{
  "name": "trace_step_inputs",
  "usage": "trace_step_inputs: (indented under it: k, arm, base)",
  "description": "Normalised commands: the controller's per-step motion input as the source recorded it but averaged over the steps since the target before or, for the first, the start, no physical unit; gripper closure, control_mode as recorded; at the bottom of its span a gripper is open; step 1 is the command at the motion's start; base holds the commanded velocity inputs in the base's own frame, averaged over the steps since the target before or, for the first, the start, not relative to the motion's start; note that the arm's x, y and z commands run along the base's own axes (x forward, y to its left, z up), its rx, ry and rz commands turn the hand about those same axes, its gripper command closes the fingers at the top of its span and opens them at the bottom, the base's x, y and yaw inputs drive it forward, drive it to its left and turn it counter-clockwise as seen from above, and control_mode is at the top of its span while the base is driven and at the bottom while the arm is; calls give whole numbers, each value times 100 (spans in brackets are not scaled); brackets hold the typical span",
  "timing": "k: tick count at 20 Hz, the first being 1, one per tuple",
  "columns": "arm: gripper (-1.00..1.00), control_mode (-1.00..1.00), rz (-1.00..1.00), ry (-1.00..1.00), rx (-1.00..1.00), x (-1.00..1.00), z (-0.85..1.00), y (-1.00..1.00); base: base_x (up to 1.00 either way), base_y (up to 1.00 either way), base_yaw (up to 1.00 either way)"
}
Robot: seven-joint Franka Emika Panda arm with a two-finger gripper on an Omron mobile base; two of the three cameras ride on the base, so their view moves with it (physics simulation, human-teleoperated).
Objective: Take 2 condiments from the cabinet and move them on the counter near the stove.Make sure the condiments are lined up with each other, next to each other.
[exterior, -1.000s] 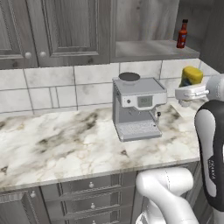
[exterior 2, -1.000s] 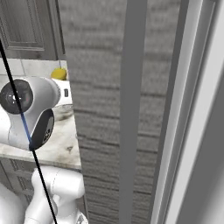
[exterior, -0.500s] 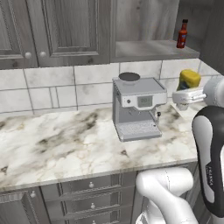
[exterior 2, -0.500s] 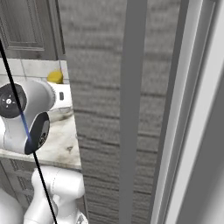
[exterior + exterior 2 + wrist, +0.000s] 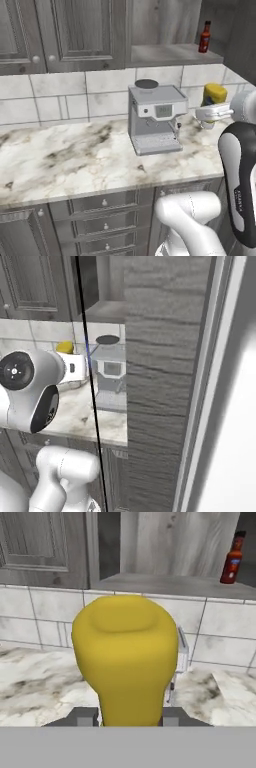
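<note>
Clamped on the yellow squeeze bottle [image 5: 125, 657] at centre frame of the hand view, gripper [image 5: 127, 716] jaws pressed to its lower sides, presumably so it travels securely above the counter. Carried at right of the left base view, above the counter [image 5: 75, 155] beside the coffee machine [image 5: 155, 117]. Left on the shelf at upper right: the red sauce bottle [image 5: 204, 37], probably next.

Squat yellow bottle [image 5: 214, 95] at right, raised above the marble counter [image 5: 70, 160]; red sauce bottle [image 5: 204, 37] upright on cabinet shelf [image 5: 170, 53], upper right.
</note>
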Motion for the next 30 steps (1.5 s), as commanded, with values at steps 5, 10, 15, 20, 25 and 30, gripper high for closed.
trace_step_inputs:
  k: [5, 10, 15, 20, 25, 30]
  arm:
    - [100, 100, 0, 0, 0, 0, 0, 0]
    - [100, 100, 0, 0, 0, 0, 0, 0]
    - [100, 100, 0, 0, 0, 0, 0, 0]
    - [100, 100, 0, 0, 0, 0, 0, 0]
    - [100, 100, 0, 0, 0, 0, 0, 0]
    - [100, 100, 0, 0, 0, 0, 0, 0]
  base:
    - [-45, 46, 0]
    - [-26, 95, 0]
    - [-46, 100, 0]
    - [-77, 95, 0]
    - [-31, 95, 0]
    - [0, 94, 0]
